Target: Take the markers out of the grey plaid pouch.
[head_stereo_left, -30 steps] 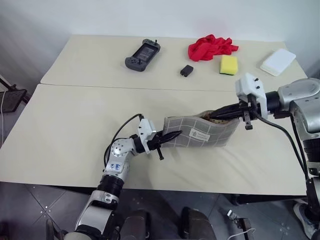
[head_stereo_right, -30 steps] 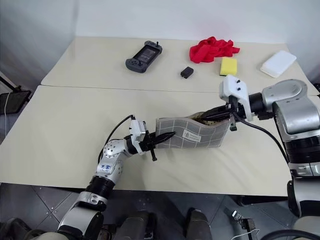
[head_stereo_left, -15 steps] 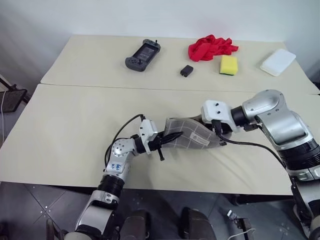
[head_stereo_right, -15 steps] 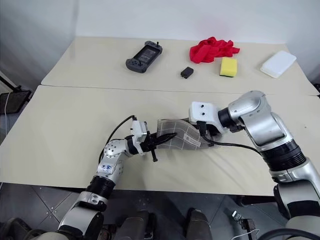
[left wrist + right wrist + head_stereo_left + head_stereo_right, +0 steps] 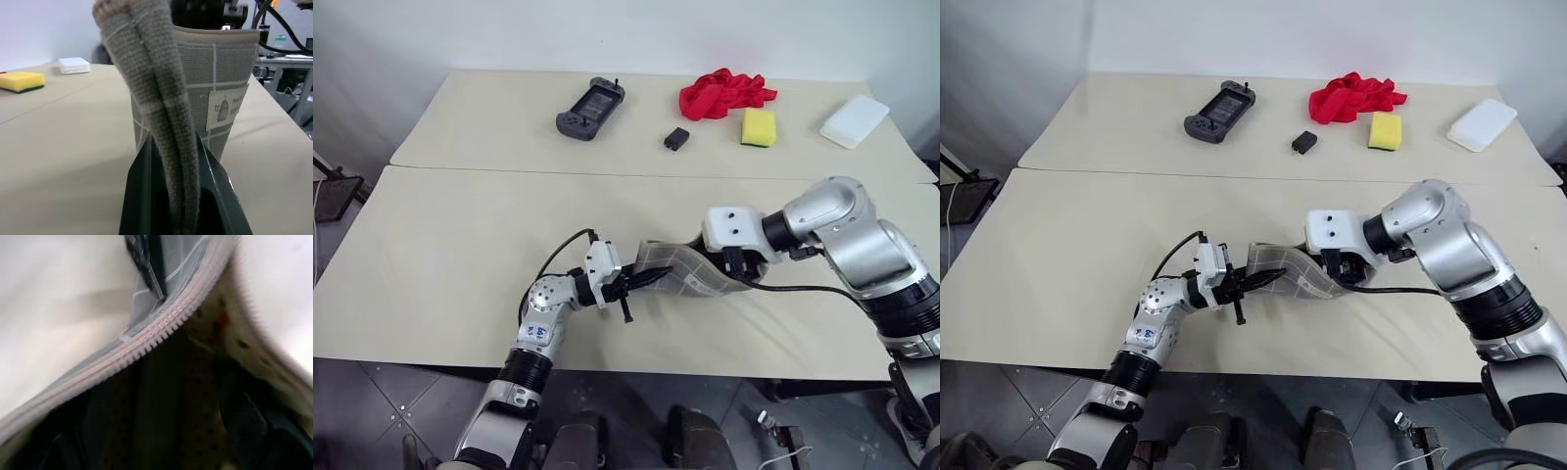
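The grey plaid pouch (image 5: 677, 278) lies bunched on the near table, its white label (image 5: 226, 108) facing the left wrist camera. My left gripper (image 5: 646, 281) is shut on the pouch's left end, the fabric pinched between its fingers (image 5: 142, 196). My right gripper (image 5: 730, 266) tilts down into the pouch's open mouth from the right. In the right wrist view the zipper edge (image 5: 161, 328) and the tan dotted lining (image 5: 195, 396) show, with the dark fingers (image 5: 249, 426) spread apart inside. The markers are hidden.
On the far table lie a black game controller (image 5: 591, 106), a small black box (image 5: 675, 138), a red cloth (image 5: 724, 93), a yellow sponge (image 5: 759, 126) and a white box (image 5: 854, 120). A seam (image 5: 509, 170) separates the two tables.
My right gripper swung down and left from the pouch's right end into its mouth, and its fingers opened. The pouch sagged and bunched shorter. My left gripper kept its hold.
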`<action>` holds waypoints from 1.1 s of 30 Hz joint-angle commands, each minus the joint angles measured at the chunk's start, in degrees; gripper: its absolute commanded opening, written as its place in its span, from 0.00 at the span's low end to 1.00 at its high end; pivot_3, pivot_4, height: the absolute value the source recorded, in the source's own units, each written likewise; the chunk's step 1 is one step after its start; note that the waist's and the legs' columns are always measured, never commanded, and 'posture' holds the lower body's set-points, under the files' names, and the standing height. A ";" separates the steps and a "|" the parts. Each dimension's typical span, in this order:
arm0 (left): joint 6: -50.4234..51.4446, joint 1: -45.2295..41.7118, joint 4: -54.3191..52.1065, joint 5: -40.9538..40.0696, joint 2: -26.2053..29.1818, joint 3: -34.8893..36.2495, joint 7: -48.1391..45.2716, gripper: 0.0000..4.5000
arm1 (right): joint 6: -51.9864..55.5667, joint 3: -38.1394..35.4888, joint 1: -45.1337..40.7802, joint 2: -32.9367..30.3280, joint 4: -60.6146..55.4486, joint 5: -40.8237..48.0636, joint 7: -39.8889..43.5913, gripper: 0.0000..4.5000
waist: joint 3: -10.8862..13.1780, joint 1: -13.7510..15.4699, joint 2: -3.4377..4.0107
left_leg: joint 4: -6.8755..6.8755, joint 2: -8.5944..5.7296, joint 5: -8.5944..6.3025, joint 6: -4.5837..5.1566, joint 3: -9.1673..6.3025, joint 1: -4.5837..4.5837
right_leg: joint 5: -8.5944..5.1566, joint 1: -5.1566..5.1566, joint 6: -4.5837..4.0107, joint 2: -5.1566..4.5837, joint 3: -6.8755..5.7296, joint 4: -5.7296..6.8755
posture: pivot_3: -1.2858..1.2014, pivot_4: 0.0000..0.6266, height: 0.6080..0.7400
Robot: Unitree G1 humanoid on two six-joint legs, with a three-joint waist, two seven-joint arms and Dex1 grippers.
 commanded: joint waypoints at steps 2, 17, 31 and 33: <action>0.10 1.16 -1.02 0.20 1.01 0.10 -0.15 0.00 | 1.48 2.82 0.40 1.06 0.75 -3.54 -1.09 0.72 | -0.02 -0.02 -0.02 | 0.00 0.00 0.00 0.00 0.00 0.00 | 0.00 0.00 0.00 0.00 0.00 0.00 | 0.52 0.24 1.00; -0.43 0.81 -0.53 0.24 1.27 0.38 0.56 0.00 | -0.87 5.63 1.86 4.08 2.94 -8.58 -1.17 0.53 | -0.16 -0.22 -0.18 | 0.00 0.02 0.00 0.00 -0.01 0.05 | 0.00 0.02 0.00 0.02 0.02 0.03 | 0.52 0.24 1.00; -0.65 3.10 -2.99 0.34 2.99 0.14 0.43 0.00 | -3.26 -5.39 0.85 3.10 6.70 0.21 -2.95 0.25 | -0.15 -0.09 -0.19 | 0.02 0.01 0.00 0.00 -0.10 0.03 | 0.00 0.02 -0.01 0.01 0.02 0.02 | 0.52 0.24 1.00; -0.84 3.57 -3.26 0.52 3.23 0.04 0.41 0.00 | -4.76 -6.61 0.40 1.94 9.10 0.74 -3.40 0.25 | -0.15 -0.09 -0.18 | 0.02 0.01 0.00 0.00 -0.10 0.03 | 0.00 0.02 -0.01 0.02 0.02 0.02 | 0.52 0.24 1.00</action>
